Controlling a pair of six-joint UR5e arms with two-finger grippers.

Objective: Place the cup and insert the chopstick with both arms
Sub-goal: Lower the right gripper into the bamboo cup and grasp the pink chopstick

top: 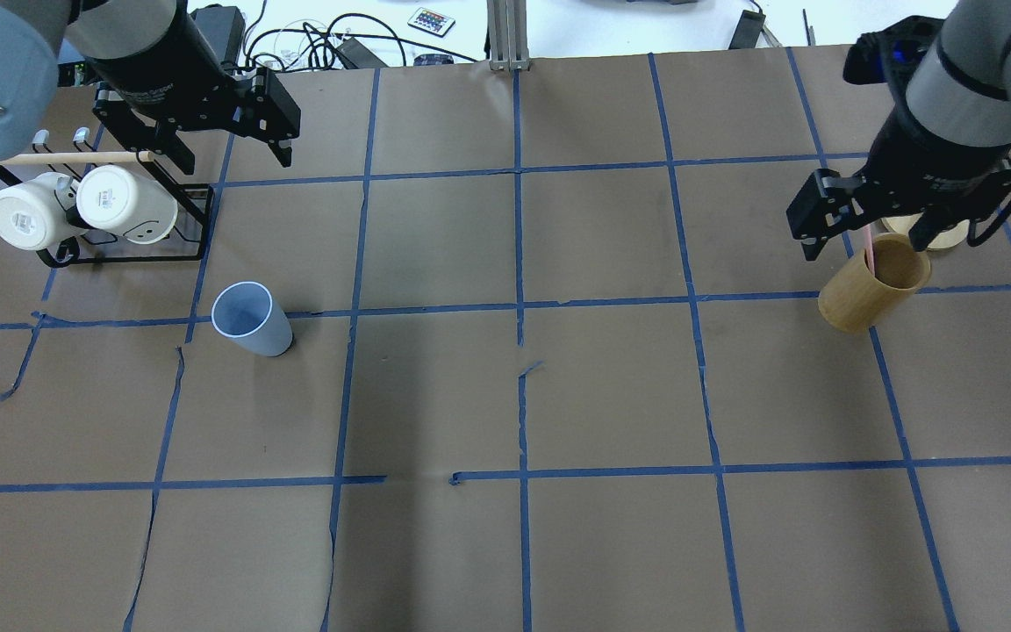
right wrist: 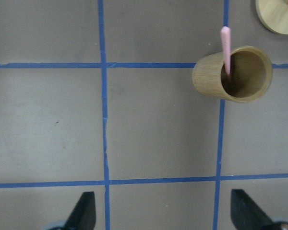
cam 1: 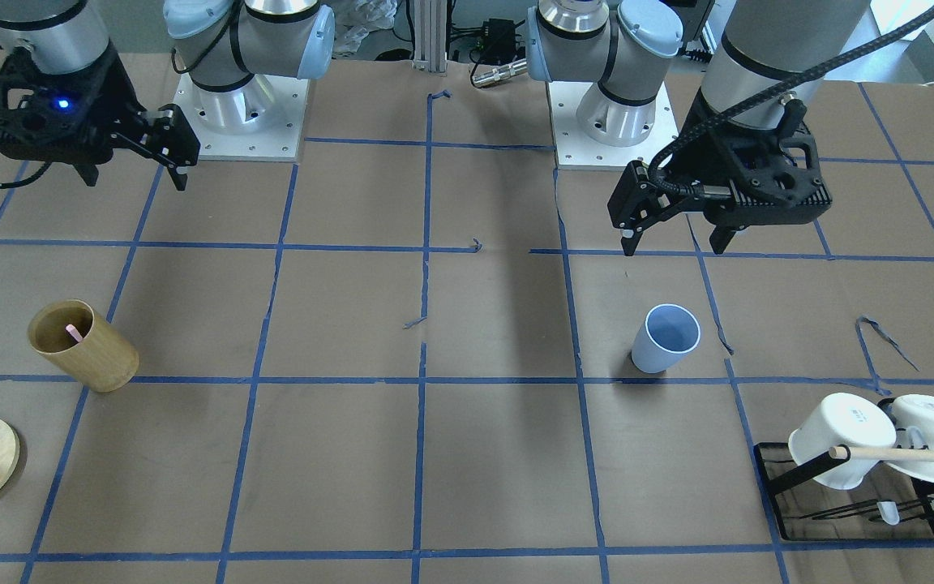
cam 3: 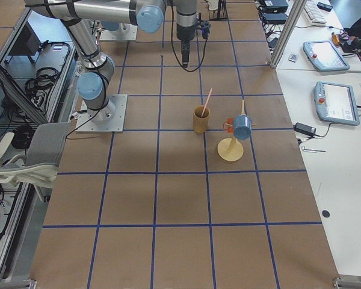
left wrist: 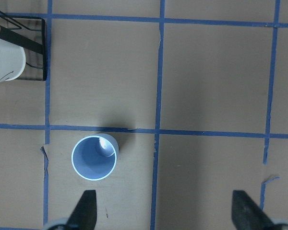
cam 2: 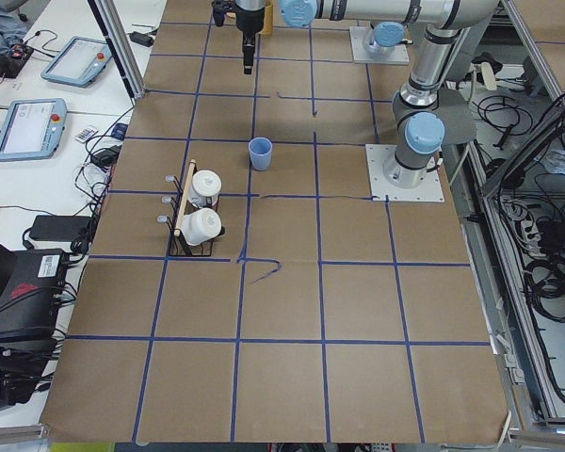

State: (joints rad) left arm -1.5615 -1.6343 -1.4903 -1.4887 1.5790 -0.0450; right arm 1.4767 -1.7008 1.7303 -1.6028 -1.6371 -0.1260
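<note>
left gripper (left wrist: 165, 213) hangs wide open, empty, above the upright blue cup (left wrist: 94, 157) near the mug rack (top: 205, 219); right gripper (right wrist: 163, 213), also open, empty, hovers by the chopstick (right wrist: 225, 48) in the bamboo holder (right wrist: 209, 76).

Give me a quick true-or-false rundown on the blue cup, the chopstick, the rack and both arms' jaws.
1. The pale blue plastic cup stands upright on the table. True.
2. The pink chopstick lies flat on the table. False: it stands in the tan bamboo cup.
3. The left arm's jaws are shut on the blue cup. False: they are open and hold nothing.
4. Two white cups sit on the black wire rack. True.
5. The right arm's jaws are open and hold nothing. True.
</note>
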